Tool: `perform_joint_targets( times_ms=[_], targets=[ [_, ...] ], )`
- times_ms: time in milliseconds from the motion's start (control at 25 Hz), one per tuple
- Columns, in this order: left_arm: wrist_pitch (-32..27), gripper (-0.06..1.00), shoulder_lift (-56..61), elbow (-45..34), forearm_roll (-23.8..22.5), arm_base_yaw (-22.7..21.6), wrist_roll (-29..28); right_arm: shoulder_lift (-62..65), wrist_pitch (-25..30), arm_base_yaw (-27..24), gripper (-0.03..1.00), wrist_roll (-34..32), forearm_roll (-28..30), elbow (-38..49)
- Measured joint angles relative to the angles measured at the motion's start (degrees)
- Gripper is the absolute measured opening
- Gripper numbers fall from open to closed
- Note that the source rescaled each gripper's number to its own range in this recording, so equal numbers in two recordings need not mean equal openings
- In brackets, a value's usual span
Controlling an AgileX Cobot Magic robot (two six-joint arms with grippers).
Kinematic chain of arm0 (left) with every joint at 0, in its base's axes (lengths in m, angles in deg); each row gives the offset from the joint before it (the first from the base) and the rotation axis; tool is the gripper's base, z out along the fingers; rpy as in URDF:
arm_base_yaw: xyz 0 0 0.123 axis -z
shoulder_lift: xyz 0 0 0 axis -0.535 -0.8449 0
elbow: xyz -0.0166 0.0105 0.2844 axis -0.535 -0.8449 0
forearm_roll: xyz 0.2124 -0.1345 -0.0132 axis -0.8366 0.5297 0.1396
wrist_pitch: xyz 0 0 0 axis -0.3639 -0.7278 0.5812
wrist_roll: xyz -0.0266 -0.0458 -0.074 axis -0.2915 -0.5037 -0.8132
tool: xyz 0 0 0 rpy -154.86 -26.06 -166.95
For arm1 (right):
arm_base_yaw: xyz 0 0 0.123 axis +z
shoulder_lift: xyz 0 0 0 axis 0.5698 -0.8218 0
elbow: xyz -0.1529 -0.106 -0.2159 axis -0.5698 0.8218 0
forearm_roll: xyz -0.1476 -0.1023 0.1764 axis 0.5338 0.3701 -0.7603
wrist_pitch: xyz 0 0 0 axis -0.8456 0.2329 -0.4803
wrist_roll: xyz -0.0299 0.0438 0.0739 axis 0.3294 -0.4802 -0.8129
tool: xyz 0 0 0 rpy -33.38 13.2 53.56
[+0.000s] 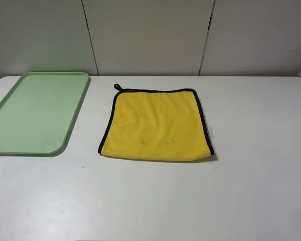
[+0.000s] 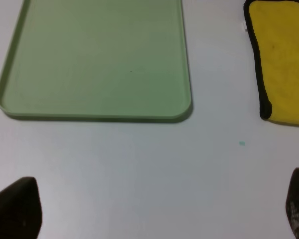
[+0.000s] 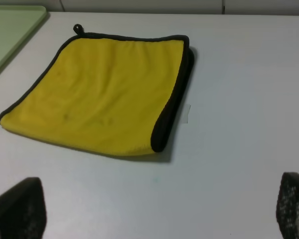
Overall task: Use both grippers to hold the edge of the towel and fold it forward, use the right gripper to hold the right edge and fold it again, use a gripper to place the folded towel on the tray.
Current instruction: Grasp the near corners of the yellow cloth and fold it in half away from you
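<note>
The yellow towel is judged to be soft, light and limp, so it will sag when it is lifted. It is best pinched at its black-bound right edge. It lies flat on the white table, near the pale green tray but not on it. The right gripper is held wide and empty, with the towel ahead of it and apart from it. The left gripper is also wide and empty, and the towel is seen off to its side.
</note>
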State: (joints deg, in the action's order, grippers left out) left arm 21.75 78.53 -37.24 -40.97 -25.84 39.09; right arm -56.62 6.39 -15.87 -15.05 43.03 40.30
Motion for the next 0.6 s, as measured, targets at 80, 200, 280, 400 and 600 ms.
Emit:
perform_joint_targets(
  times_ms=[80,200,280,400,600],
  targets=[
    [0.00,0.98,0.05,0.00,0.00,0.00,0.36,0.00,0.00,0.00,1.00,0.43,0.00,0.00],
    [0.00,0.98,0.16,0.24,0.00,0.00,1.94,0.00,0.00,0.00,1.00,0.67,-0.15,0.00],
    [0.00,0.98,0.16,0.24,0.00,0.00,2.84,0.00,-0.05,0.00,1.00,0.79,-0.43,0.00],
    [0.00,0.98,0.16,0.24,0.00,0.00,3.25,0.00,-0.05,0.00,1.00,1.09,-1.05,0.00],
    [-0.04,0.98,-2.99,2.40,0.02,0.20,5.53,-4.73,-0.07,0.00,1.00,4.02,-3.36,0.00]
  ],
)
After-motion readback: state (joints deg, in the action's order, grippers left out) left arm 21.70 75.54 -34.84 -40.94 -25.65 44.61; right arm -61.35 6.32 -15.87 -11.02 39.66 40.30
